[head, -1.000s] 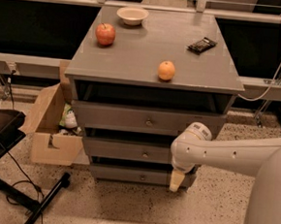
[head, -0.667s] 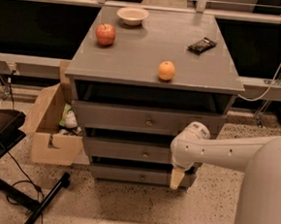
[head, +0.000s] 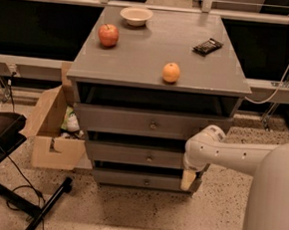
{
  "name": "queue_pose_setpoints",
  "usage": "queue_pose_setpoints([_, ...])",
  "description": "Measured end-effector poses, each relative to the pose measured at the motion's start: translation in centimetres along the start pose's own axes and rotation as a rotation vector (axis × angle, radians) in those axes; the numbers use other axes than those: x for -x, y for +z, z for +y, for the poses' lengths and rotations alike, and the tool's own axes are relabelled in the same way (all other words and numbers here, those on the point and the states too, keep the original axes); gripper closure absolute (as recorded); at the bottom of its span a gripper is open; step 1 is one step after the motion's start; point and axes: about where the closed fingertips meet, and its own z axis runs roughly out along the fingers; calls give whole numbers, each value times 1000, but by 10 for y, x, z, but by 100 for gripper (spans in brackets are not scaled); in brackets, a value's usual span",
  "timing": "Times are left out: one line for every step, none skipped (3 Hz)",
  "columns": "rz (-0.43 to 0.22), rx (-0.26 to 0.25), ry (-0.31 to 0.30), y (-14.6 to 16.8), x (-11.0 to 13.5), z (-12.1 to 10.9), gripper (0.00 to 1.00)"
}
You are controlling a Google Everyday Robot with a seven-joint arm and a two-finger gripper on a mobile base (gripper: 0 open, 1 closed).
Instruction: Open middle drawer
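Observation:
The grey cabinet (head: 158, 63) has three drawer fronts stacked one above the other. The middle drawer (head: 126, 154) is a wide shallow grey front with a small round metal knob (head: 149, 159) at its centre, and it looks pushed in. My white arm (head: 231, 154) reaches in from the right. My gripper (head: 188, 179) hangs downward at the cabinet's lower right corner, in front of the right end of the bottom drawer (head: 139, 179). It is to the right of and a little below the middle drawer's knob, apart from it.
On the cabinet top lie a red apple (head: 108, 35), an orange (head: 171, 72), a white bowl (head: 136, 15) and a dark snack bar (head: 208, 46). An open cardboard box (head: 53, 130) stands left of the cabinet. A black stand leg (head: 42, 209) and cable lie on the floor.
My arm has shifted only slightly at the right side of the cabinet. The drawers and the things on top have not moved.

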Motion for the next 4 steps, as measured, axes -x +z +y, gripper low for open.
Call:
queue_pose_setpoints([18,-9,-1,5,1,2,0])
queue_pose_setpoints([48,-24,-15,18,-1,-2,0])
queue_pose_setpoints([64,-39,-33,28,-9,-10,0])
queue_pose_setpoints([65,-46,-29,43,-22,-20,0])
